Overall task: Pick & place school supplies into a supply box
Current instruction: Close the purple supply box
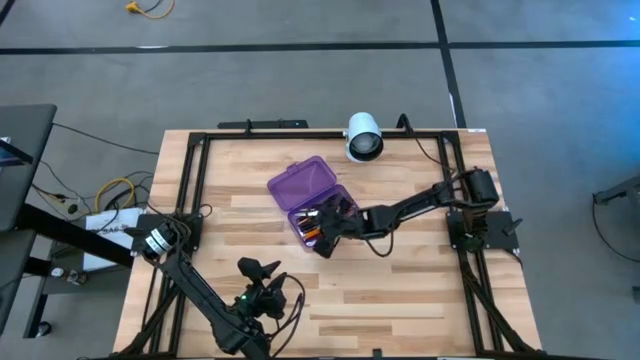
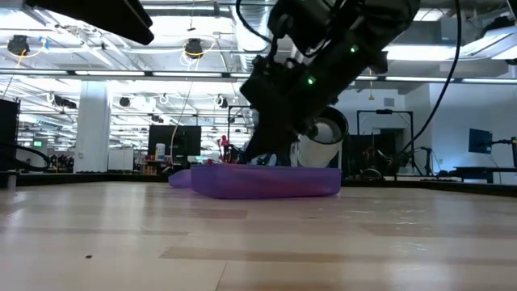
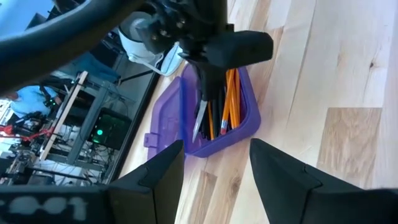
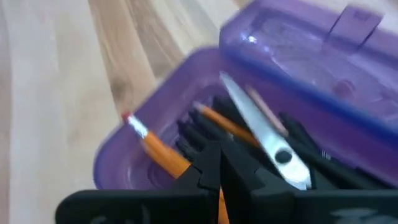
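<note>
Hovering over the near part of the wooden desk [image 1: 400, 290], the left tool [image 1: 262, 268] waited with its fingers [image 3: 155, 180] spread apart and nothing between them, pointed toward the supply box and well apart from it.

Farther in, near the middle of the desk, the supply box [image 1: 312, 203] lay with its hinged lid [image 1: 300, 182] thrown open flat toward the far side. Orange pencils [image 3: 231, 102], black pens [image 3: 214, 115] and the scissors [image 4: 264, 134] rested inside its tray; the scissor blades showed silver, their handles hidden under the tool. One pencil [image 4: 155, 146] leaned with its eraser end up near the tray's rim.

The right tool [image 1: 328, 240] reached from the right side of the desk down into the near end of the tray, its fingers [image 4: 214, 174] clenched together just above the pencils; whether it pinched any of them could not be told.

Beyond the box, at the desk's far edge, stood a white cylindrical object [image 1: 364, 137]. No readable writing or brand showed on the box, the supplies or the cylindrical object.
</note>
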You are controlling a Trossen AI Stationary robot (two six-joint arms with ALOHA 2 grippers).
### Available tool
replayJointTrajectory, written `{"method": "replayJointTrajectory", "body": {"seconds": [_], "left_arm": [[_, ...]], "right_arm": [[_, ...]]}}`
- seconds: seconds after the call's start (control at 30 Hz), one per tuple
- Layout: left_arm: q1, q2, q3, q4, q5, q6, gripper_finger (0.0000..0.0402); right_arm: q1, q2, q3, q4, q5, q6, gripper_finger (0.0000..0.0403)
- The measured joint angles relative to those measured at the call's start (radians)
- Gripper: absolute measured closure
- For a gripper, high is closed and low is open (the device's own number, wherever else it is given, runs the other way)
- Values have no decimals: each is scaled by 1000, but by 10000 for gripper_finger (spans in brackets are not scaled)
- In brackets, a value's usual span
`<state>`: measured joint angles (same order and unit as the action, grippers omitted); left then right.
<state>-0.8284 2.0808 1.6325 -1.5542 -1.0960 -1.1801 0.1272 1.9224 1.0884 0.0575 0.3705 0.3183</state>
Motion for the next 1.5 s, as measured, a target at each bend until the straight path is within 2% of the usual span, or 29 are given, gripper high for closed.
{"method": "replayJointTrajectory", "body": {"seconds": [0.47, 0.8, 1.03, 1.33, 1.5], "left_arm": [[0, 0, 0, -2, -9, 2, 226], [0, 0, 0, -16, -10, 2, 226], [12, 0, 0, -17, -13, 4, 226], [37, 0, 0, -17, -12, 40, 226], [52, 0, 0, -17, -12, 50, 226]], "right_arm": [[53, 29, 1, 2, -103, -12, 403], [121, 26, 4, -117, -115, -12, 403], [135, 2, 0, -176, -101, -40, 403], [67, -139, 1, -346, -49, -68, 403], [52, -175, 1, -268, -13, -134, 403]]}}
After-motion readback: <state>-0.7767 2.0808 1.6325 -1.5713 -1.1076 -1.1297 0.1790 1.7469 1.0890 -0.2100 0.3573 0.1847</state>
